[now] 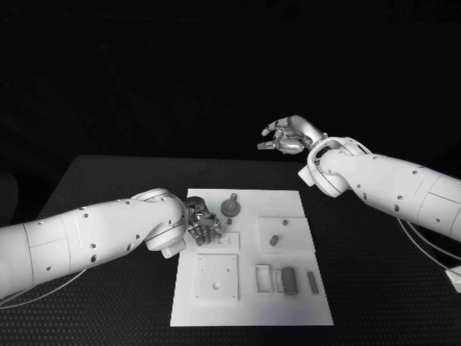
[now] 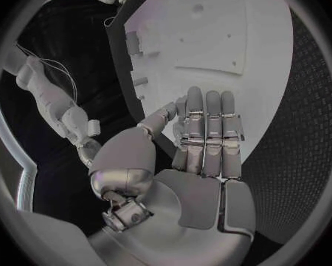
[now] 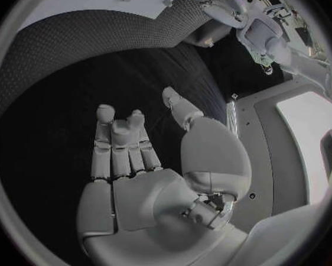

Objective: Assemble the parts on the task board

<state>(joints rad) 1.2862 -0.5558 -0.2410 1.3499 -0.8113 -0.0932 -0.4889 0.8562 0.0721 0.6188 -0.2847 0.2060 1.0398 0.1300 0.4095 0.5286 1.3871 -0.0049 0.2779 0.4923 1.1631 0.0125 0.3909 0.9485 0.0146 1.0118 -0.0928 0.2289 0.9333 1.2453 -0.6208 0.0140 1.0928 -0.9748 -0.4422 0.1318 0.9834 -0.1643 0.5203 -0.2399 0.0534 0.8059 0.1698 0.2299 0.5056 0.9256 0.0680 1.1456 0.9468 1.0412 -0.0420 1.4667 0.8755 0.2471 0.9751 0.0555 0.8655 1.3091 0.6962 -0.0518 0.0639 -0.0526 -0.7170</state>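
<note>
1. The task board [image 1: 293,303] is lying in the middle of the black table [image 1: 106,180], with grey parts on it: a round part [image 1: 232,207] near its far edge, a short peg [image 1: 274,240] on a raised square to the right, and a dark block [image 1: 289,280] and a thin bar [image 1: 312,281] by a small frame nearer the robot.
2. The left hand [image 1: 200,223] is hovering over the board's far-left area, its fingertips just left of the round part; whether they are touching the board cannot be told.
3. In the left wrist view the left hand [image 2: 203,142] is showing its fingers straight and side by side, thumb standing apart, a grey part between them, with the board [image 2: 233,35] beyond the fingertips.
4. The left forearm is hiding the board's left edge in the head view, and the parts near the hand are clear enough to make out in shape.
5. The right hand [image 1: 289,135] is hanging beyond the table's far edge, well apart from the board, fingers loosely curled and holding nothing.
6. In the right wrist view the right hand [image 3: 136,153] is showing its fingers gently bent, close together, thumb apart, empty, beyond the dark table.
</note>
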